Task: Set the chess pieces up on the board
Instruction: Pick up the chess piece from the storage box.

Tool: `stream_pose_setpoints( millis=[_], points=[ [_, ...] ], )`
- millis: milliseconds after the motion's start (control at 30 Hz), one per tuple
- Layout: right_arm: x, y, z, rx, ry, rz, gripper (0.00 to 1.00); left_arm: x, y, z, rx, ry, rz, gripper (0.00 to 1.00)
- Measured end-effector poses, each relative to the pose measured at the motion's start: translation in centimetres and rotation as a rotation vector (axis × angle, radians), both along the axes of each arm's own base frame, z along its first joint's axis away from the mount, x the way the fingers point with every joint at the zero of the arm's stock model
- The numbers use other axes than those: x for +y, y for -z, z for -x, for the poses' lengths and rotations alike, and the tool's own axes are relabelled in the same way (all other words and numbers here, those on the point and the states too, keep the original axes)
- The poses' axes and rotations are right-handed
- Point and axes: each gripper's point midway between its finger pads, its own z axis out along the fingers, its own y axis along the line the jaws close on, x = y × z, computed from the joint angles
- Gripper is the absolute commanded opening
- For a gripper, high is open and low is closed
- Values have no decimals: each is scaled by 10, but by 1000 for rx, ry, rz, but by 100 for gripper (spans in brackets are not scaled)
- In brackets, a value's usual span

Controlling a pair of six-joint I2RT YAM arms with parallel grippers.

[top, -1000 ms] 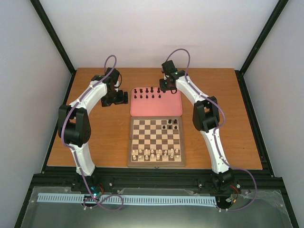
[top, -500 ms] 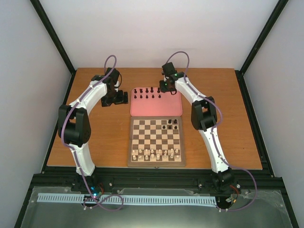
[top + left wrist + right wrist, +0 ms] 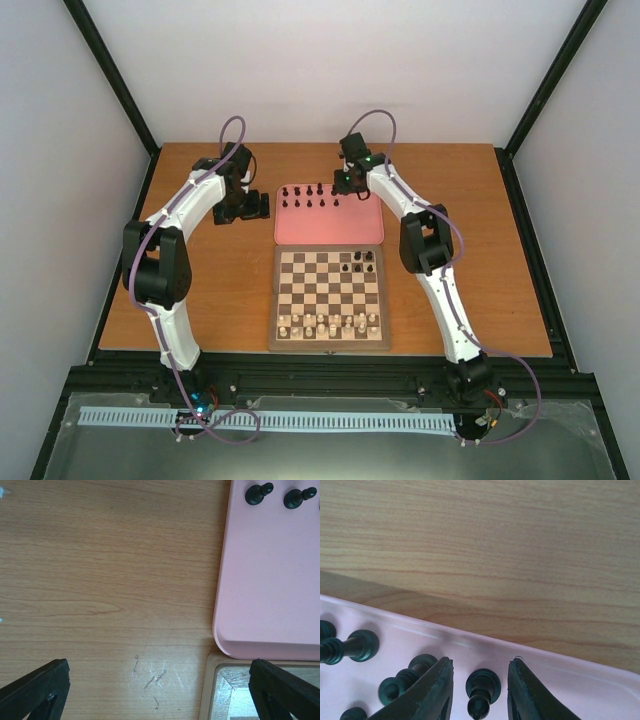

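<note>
Several black chess pieces (image 3: 309,195) stand on the pink tray (image 3: 330,228) behind the board (image 3: 329,298); five black pieces (image 3: 358,262) stand on the board's far right squares. My right gripper (image 3: 343,184) is low over the tray's far right corner, open, its fingers (image 3: 434,694) either side of one upright black piece (image 3: 482,692) without touching it. Other black pieces (image 3: 357,646) stand to its left. My left gripper (image 3: 258,207) is open and empty over the table left of the tray; its fingertips (image 3: 37,690) frame bare wood, with the tray (image 3: 270,575) and two black pieces (image 3: 257,493) to the right.
Cream pieces (image 3: 330,322) stand in the board's near rows. The board's corner (image 3: 220,690) shows beside the tray in the left wrist view. Black frame rails run along the table's sides.
My right gripper has moved slightly left and down toward the tray's far right pieces. The left arm has not moved.
</note>
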Motion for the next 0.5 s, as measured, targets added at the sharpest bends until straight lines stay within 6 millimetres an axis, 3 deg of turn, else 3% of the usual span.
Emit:
stream_pose_setpoints(
  millis=[267,500],
  points=[
    [-1,12,2,20,1,9,22,0,0,0,0,0,0,100],
    [-1,12,1,16,2,11,5,0,0,0,0,0,0,100]
  ],
)
